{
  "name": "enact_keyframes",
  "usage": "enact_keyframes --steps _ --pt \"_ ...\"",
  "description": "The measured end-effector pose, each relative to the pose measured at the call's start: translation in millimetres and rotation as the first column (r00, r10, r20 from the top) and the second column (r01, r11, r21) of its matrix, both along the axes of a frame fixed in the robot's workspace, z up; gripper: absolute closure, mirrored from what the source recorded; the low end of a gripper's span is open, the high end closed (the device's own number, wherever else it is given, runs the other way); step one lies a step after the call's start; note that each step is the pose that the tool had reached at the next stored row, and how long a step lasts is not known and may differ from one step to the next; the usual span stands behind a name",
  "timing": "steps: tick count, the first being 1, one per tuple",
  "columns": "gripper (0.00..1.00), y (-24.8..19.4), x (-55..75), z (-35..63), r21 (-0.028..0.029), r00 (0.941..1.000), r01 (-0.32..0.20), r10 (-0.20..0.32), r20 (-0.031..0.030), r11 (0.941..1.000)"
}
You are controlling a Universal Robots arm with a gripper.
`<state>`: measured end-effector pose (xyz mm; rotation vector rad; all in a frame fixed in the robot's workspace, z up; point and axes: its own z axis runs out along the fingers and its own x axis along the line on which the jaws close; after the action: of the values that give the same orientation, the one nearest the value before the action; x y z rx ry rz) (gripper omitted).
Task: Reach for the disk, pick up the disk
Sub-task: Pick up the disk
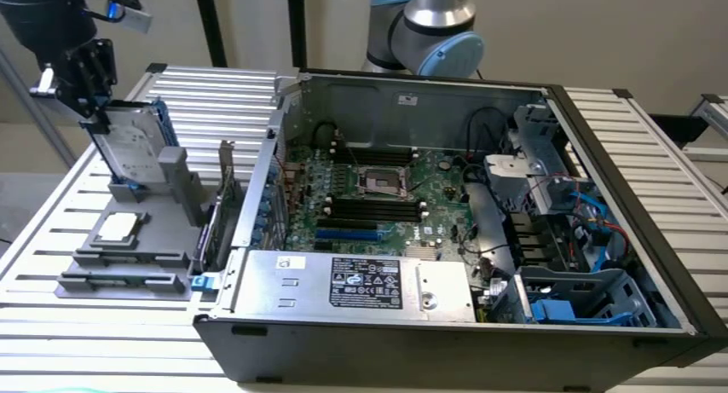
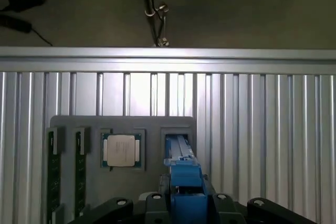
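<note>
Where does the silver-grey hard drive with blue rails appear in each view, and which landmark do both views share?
Exterior view: the flat silver-grey metal disk with blue plastic rails stands on edge in the grey plastic holder, at the exterior view's left.
Wrist view: the disk is seen edge-on in a slot of the same holder.
Shared landmark: the small square silver processor chip, lying flat in the holder beside the disk.

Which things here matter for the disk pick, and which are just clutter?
Job:
- disk, upright in grey holder
- end effector, at the disk's top edge

Lying about:
- processor chip
- open PC case
- drive cage
</note>
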<state>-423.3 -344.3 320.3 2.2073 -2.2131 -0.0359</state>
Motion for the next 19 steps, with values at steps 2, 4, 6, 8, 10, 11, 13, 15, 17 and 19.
enact_keyframes --steps 2,4,6,8,10,11,13,15,17,19 --pt "0.67 0.0 0.7 9.0 0.0000 1.0000 0.000 0.000 0.0001 1.0000" --pt "0.67 0.0 1.6 18.1 0.0000 1.0000 0.000 0.000 0.0001 1.0000" --pt "0.67 0.0 2.7 27.2 0.0001 1.0000 0.000 0.000 0.0002 1.0000" --pt "0.67 0.0 4.0 36.4 0.0000 1.0000 0.000 0.000 -0.0001 1.0000" --pt "0.67 0.0 5.8 45.3 0.0001 1.0000 0.000 0.000 0.0001 1.0000" --pt "0.67 0.0 7.0 49.8 0.0000 1.0000 0.000 0.000 0.0001 1.0000" --pt "0.67 0.0 10.9 58.8 0.0001 1.0000 -0.001 0.001 0.0001 1.0000" --pt "0.67 -0.1 16.5 68.2 0.0012 1.0000 -0.003 0.003 0.0001 1.0000" --pt "0.67 -0.3 23.0 77.1 0.0039 1.0000 -0.005 0.005 0.0001 1.0000" --pt "0.67 -0.7 30.1 86.2 0.0075 1.0000 -0.008 0.008 -0.0001 0.9999"
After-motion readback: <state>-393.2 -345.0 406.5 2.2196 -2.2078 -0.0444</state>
